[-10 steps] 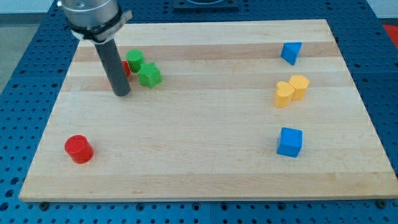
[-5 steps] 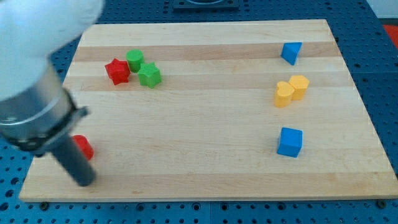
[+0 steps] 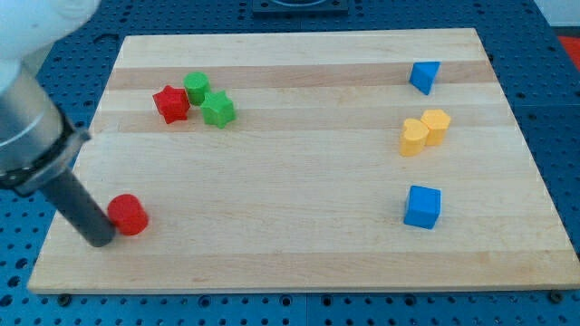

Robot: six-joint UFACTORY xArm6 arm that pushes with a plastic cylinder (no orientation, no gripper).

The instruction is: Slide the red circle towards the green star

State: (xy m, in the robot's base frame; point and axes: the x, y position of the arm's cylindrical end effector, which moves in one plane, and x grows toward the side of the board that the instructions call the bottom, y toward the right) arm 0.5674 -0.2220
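Note:
The red circle (image 3: pixel 129 215) lies on the wooden board (image 3: pixel 299 172) near its lower left corner. My tip (image 3: pixel 98 238) is at the circle's lower left, touching or almost touching its side. The green star (image 3: pixel 217 109) lies near the board's upper left, well above and to the right of the red circle. The dark rod slants up to the view's left edge, where the arm's body fills the corner.
A red star (image 3: pixel 170 103) and a green circle (image 3: pixel 196 88) sit against the green star. At the right are a blue triangle (image 3: pixel 423 76), two yellow blocks (image 3: pixel 424 132) side by side, and a blue cube (image 3: pixel 422 206).
My tip swept from beside the red star down to the board's lower left, then shifted left behind the red circle. The circle has slid slightly to the right.

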